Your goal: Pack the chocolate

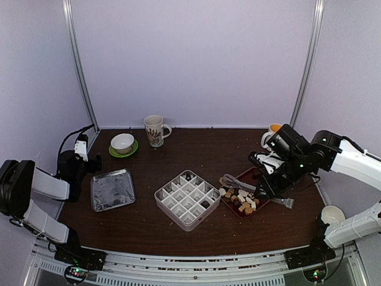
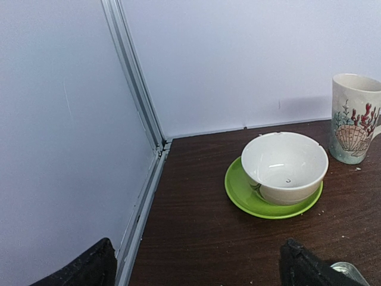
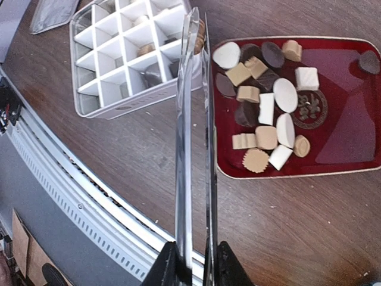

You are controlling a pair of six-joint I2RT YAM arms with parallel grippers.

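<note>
left gripper (image 2: 196, 271): we see its fingers wide apart, holding nothing.
right gripper (image 3: 193, 265): clamped on the tongs (image 3: 186, 149).
chocolate (image 3: 266, 110): mostly on the red tray (image 3: 348, 140); a few pieces in the divided box (image 3: 134, 100).
tong tips: we note 1 tan piece there, at the box rim.

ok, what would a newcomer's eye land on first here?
The red tray, right of centre, heaped with the chocolate, next to a mostly empty white grid box. The right gripper is shut on long metal tongs whose tips seem to pinch a tan piece at the box's edge. The left gripper sits open at far left, by a bowl on a green saucer.
</note>
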